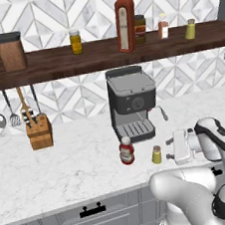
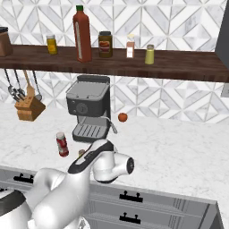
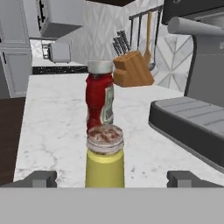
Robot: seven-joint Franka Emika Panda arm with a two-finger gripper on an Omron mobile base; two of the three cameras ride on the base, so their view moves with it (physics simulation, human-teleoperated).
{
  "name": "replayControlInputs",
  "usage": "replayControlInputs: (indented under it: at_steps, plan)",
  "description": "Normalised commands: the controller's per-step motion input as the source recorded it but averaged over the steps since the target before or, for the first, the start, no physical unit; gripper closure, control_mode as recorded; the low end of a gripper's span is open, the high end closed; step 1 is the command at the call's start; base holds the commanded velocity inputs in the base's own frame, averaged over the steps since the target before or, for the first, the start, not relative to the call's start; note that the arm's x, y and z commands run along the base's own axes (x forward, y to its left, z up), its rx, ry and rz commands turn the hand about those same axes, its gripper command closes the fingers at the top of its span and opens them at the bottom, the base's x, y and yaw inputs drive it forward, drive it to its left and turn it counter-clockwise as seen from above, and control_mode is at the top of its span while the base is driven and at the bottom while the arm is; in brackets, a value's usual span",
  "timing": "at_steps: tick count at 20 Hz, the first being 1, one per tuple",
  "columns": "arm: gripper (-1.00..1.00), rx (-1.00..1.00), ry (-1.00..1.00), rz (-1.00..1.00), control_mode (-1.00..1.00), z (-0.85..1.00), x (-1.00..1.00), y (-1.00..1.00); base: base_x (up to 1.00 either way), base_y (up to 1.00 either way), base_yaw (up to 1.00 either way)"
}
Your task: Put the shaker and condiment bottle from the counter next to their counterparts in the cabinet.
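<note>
On the white marble counter (image 1: pixel 66 165), I see my gripper (image 3: pixel 111 178) spread wide, fingertips still short of the small yellow-green shaker with a grey metal cap (image 3: pixel 104 160), not touching it. Just beyond stands the squat red white-capped condiment bottle (image 3: pixel 99 96), near the grey coffee machine (image 1: pixel 132 103).

The left base view looks forward and down from behind the arm's left side, facing the patterned wall. The right base view does the same from behind its right. Both share the white marbled worktop (image 1: pixel 66 165), the long dark-brown wooden shelf (image 1: pixel 68 62) and the grey espresso machine (image 2: pixel 87 109). The hand view sits low and close, looking level along the worktop, with the small yellow-green shaker (image 3: pixel 104 162) ahead of the two dark fingers (image 3: pixel 41 178) and the squat red bottle (image 3: pixel 99 97) just beyond it.
</note>
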Motion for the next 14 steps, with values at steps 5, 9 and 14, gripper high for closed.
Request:
replayControlInputs:
  at_steps: [5, 9, 14]
  plan:
    - [-1.0, 0.08, 0.0, 0.04, -1.0, -0.34, 0.01, 0.02, 0.0, 0.0, 0.0]
    - [-1.0, 0.12, 0.0, 0.07, -1.0, -0.39, 0.0, 0.17, 0.0, 0.0, 0.0]
    - [-1.0, 0.09, 0.0, 0.03, -1.0, -0.13, 0.07, 0.18, 0.0, 0.0, 0.0]
